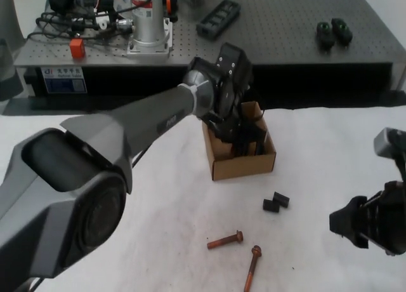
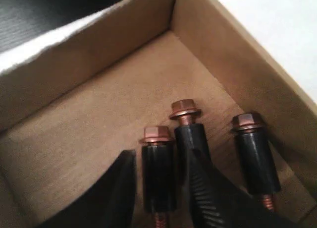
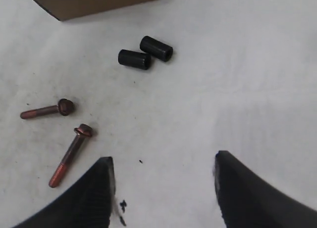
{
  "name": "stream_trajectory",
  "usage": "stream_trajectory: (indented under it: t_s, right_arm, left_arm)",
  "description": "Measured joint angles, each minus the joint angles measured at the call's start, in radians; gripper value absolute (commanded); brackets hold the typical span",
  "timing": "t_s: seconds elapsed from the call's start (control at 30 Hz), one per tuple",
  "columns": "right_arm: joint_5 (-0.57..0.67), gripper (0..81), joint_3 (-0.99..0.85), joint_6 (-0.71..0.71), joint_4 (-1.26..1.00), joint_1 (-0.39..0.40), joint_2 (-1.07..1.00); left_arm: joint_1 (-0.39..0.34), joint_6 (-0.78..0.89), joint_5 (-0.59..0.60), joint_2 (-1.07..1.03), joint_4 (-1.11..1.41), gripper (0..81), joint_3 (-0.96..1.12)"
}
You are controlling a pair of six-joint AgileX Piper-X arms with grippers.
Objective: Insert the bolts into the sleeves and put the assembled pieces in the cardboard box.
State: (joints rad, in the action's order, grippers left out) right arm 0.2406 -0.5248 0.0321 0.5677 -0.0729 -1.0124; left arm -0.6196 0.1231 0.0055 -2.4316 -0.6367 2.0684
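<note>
Your left arm [image 1: 146,117] angles down into the cardboard box [image 1: 241,168]; left gripper [image 2: 159,158] fingers [image 2: 116,193] straddle one assembled piece [image 2: 158,173] lying there, narrowly apart, its lower end cut off. Right gripper [image 3: 163,158] hovers over desk [image 3: 247,89], fingers [image 3: 89,198] wide; two bolts [image 3: 71,154], two sleeves [image 3: 134,59] loose

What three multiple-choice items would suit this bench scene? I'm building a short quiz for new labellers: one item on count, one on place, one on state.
1. How many assembled pieces are in the cardboard box?
A one; B three; C five

2. Where do the two loose sleeves lie?
A in the box; B in a gripper; C on the white cloth

3. The right gripper is:
A open and empty; B shut on a sleeve; C shut on an assembled piece

Key:
B, the left wrist view shows three inside the box.
C, both rest side by side on the cloth, outside the box.
A, its jaws stand wide apart with nothing between them.
</note>
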Motion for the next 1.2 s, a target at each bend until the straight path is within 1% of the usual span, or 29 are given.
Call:
stream_trajectory:
  t_s: [0.13, 0.2, 0.23, 0.3, 0.33, 0.43, 0.5, 0.53, 0.6, 0.63, 0.77, 0.93, 0.97, 1.07, 1.13, 1.2]
  right_arm:
    - [-0.025, 43.8, -0.051, -0.060, 0.006, 0.018, -0.086]
    - [-0.063, 42.6, -0.102, -0.104, 0.010, 0.044, -0.155]
    - [-0.063, 41.7, -0.102, -0.108, 0.009, 0.046, -0.155]
    - [-0.097, 39.6, -0.166, -0.154, 0.016, 0.071, -0.239]
    - [-0.097, 39.0, -0.166, -0.158, 0.017, 0.074, -0.239]
    - [-0.127, 38.7, -0.287, -0.231, 0.060, 0.104, -0.378]
    - [-0.159, 38.7, -0.374, -0.279, 0.108, 0.125, -0.478]
    - [-0.177, 38.7, -0.420, -0.305, 0.140, 0.134, -0.532]
    - [-0.209, 38.7, -0.497, -0.349, 0.198, 0.148, -0.629]
    - [-0.218, 38.7, -0.537, -0.372, 0.228, 0.154, -0.673]
    - [-0.264, 38.7, -0.668, -0.447, 0.296, 0.175, -0.797]
    - [-0.315, 38.7, -0.753, -0.496, 0.316, 0.199, -0.880]
    - [-0.317, 38.7, -0.765, -0.504, 0.316, 0.204, -0.893]
    - [-0.318, 38.7, -0.787, -0.514, 0.324, 0.217, -0.921]
    - [-0.321, 38.7, -0.793, -0.519, 0.325, 0.230, -0.941]
    - [-0.321, 38.2, -0.793, -0.519, 0.325, 0.238, -0.954]
  left_arm:
    - [0.000, 0.010, 0.000, 0.002, -0.012, 30.6, 0.007]
    - [0.000, 0.013, 0.000, 0.018, -0.040, 30.6, 0.007]
    - [0.000, 0.013, -0.005, 0.033, -0.065, 30.6, 0.007]
    - [0.000, 0.015, -0.052, 0.080, -0.126, 30.1, 0.007]
    - [0.000, 0.014, -0.093, 0.112, -0.159, 28.6, 0.007]
    - [0.006, 0.017, -0.222, 0.209, -0.256, 23.0, 0.009]
    - [0.012, 0.017, -0.251, 0.240, -0.296, 20.4, 0.013]
    - [0.032, 0.017, -0.267, 0.309, -0.328, 19.4, 0.017]
    - [0.050, 0.017, -0.322, 0.350, -0.473, 18.3, 0.011]
    - [0.056, 0.019, -0.336, 0.363, -0.493, 18.0, -0.005]
    - [0.064, 0.021, -0.368, 0.425, -0.516, 17.7, -0.129]
    - [0.064, 0.020, -0.371, 0.562, -0.493, 17.7, -0.365]
    - [0.064, 0.020, -0.371, 0.562, -0.481, 17.7, -0.419]
    - [0.064, 0.015, -0.344, 0.648, -0.447, 17.7, -0.549]
    - [0.064, 0.009, -0.329, 0.671, -0.436, 17.7, -0.583]
    - [0.064, -0.010, -0.284, 0.720, -0.406, 17.7, -0.656]
